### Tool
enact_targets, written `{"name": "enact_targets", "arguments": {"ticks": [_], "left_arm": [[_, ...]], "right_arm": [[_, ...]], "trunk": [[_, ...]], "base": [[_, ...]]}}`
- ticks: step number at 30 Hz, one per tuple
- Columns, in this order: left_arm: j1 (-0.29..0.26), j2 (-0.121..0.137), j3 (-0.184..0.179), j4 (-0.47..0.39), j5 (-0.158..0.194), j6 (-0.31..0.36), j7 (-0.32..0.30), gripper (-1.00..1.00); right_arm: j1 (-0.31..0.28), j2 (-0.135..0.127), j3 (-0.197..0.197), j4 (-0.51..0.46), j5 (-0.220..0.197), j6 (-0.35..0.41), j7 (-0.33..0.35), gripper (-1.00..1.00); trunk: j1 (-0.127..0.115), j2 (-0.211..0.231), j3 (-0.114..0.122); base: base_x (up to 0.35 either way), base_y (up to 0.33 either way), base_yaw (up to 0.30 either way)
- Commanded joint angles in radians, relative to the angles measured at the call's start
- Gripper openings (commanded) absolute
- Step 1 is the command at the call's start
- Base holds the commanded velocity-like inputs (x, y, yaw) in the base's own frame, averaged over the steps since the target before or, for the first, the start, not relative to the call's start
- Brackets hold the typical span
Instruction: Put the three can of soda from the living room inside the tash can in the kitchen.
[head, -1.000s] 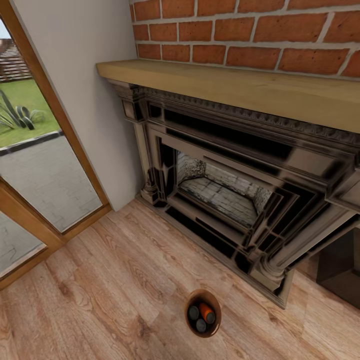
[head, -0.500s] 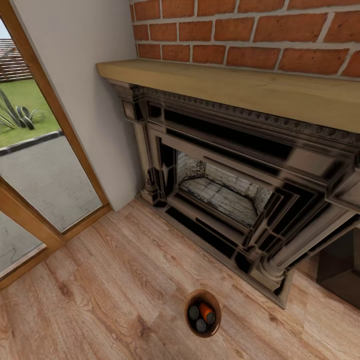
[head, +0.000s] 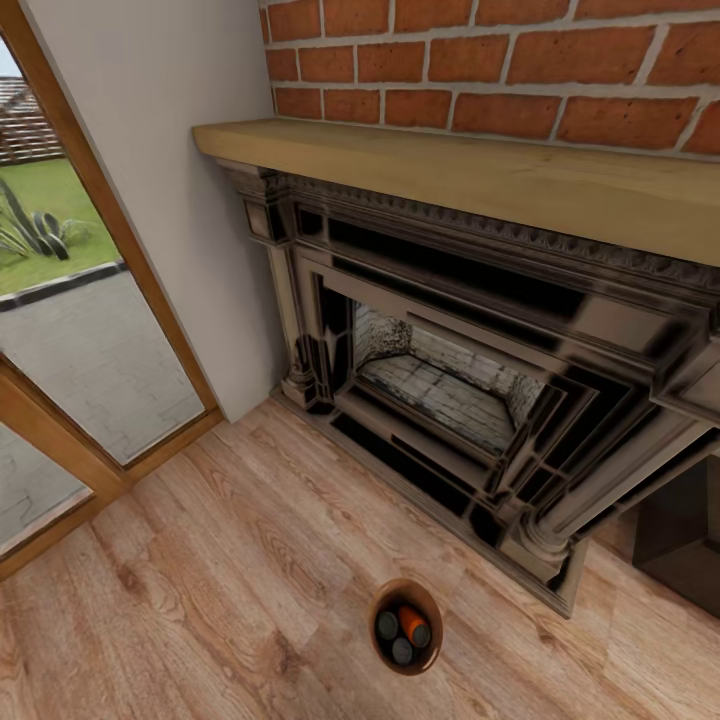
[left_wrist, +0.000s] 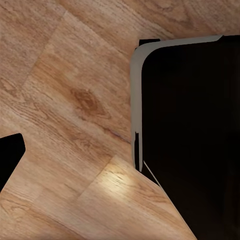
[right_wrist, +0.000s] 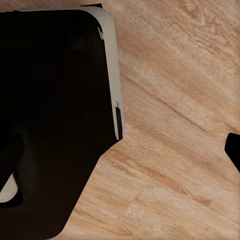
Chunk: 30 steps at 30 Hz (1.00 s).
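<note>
I cannot tell how my fingers stand, so, with the three cans of soda (head: 403, 633) inside the tash can (head: 381, 650) on the plank floor (head: 220, 560) beside the fireplace (head: 470, 380), I should grip its rim and carry it upright.

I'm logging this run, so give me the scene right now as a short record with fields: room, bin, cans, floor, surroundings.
room: living room, facing the dark ornate fireplace under a wood mantel and red brick wall
bin: copper-brown trash can standing upright on the plank floor, in front of the fireplace and apart from it
cans: three soda cans inside the bin; grey tops show, one orange side visible
doors: wood-framed glass doors at the view's left, paving and grass outside
wrist views: plank floor and dark robot bodywork; fingers' state cannot be told
</note>
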Motion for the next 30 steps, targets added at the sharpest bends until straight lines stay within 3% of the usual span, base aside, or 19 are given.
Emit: {"name": "enact_targets", "arguments": {"ticks": [1, 30], "left_arm": [[0.000, 0.000, 0.000, 0.000, 0.000, 0.000, 0.000, 1.00], [0.000, 0.000, 0.000, 0.000, 0.000, 0.000, 0.000, 1.00]], "right_arm": [[0.000, 0.000, 0.000, 0.000, 0.000, 0.000, 0.000, 1.00], [0.000, 0.000, 0.000, 0.000, 0.000, 0.000, 0.000, 1.00]], "trunk": [[0.000, 0.000, 0.000], [0.000, 0.000, 0.000]], "base": [[0.000, 0.000, 0.000], [0.000, 0.000, 0.000]]}}
